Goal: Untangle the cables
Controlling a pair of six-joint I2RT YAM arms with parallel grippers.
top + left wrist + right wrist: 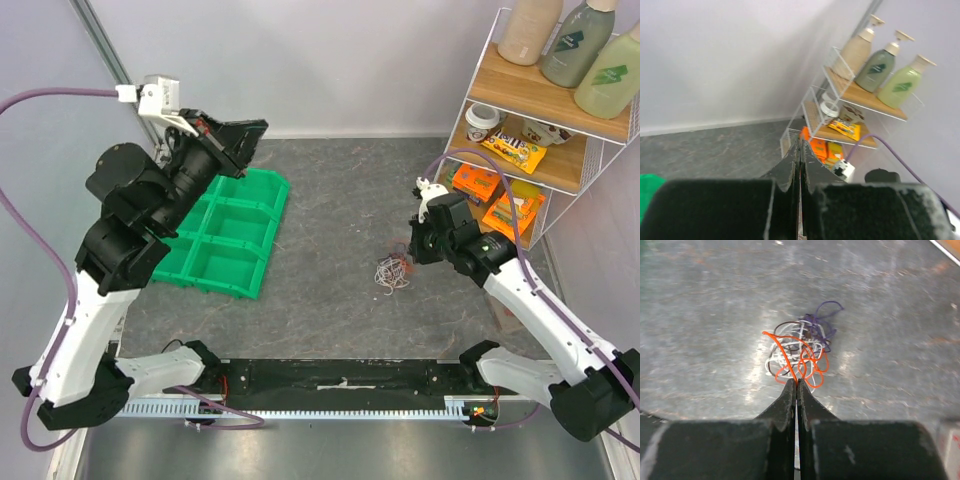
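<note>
Right gripper [796, 384] is holding up the cables in its closed tips toward the right edge of the table [330, 190]; left gripper [800, 148] is hovering closed, empty.

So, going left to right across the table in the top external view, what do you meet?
green bin tray → cables in a small clump → wire shelf rack with bottles and snacks

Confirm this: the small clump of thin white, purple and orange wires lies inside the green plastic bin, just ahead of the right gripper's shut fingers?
Not inside the green plastic bin: the clump of thin wires hangs above the grey table from the shut right gripper. The top view shows it.
</note>
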